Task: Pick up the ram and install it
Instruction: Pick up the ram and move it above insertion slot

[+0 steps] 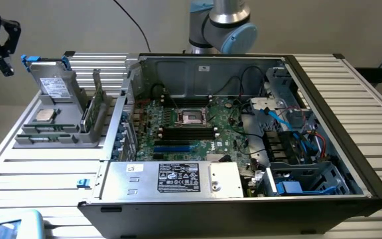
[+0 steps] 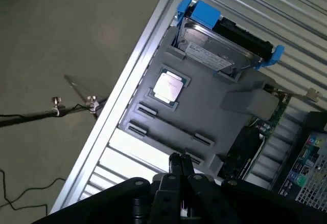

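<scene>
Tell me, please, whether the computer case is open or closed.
Open: the computer case has no side panel on, so the motherboard inside lies exposed.

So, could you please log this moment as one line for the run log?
pincer: shut, empty | position: near gray holder tray, not touching | computer case: open

1. The gripper (image 2: 180, 160) is matt black.
2. Just ahead of its jaws, the holder (image 2: 214, 116) is plain grey.
3. Further ahead, the processor chip (image 2: 168, 87) is silver.
4. Beyond that, the hard drive (image 2: 214, 47) is silver with a white label, in a bright blue frame (the strongest colour there).
5. Off to one side of the jaws, the circuit card (image 2: 276, 112) is green.
6. The table (image 2: 306, 9) is pale silver, ribbed in parallel slats.
7. Well away from the jaws, the motherboard (image 1: 177, 127) is green with black and blue slots.
</scene>
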`<action>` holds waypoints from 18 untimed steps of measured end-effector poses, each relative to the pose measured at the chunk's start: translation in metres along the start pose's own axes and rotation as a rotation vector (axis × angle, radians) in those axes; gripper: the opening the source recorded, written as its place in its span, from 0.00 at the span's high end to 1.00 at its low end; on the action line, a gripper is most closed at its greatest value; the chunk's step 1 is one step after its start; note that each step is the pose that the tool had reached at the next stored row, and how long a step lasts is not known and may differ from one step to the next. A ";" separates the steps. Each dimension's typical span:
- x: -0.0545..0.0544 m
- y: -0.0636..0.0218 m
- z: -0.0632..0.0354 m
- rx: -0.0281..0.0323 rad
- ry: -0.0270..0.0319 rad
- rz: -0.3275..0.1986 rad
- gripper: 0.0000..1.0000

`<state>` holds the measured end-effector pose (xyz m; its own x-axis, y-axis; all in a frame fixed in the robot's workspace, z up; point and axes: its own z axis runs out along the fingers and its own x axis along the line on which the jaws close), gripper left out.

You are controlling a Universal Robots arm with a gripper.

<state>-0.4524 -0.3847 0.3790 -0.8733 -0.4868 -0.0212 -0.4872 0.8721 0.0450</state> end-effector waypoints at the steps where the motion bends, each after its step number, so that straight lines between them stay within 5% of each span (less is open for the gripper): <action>1: 0.000 0.0000 0.0000 -0.0004 0.0009 -0.019 0.89; 18: 0.000 0.0000 0.0005 -0.0070 0.0146 -0.328 0.89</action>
<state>-0.4524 -0.3847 0.3785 -0.6695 -0.7425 -0.0214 -0.7426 0.6682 0.0451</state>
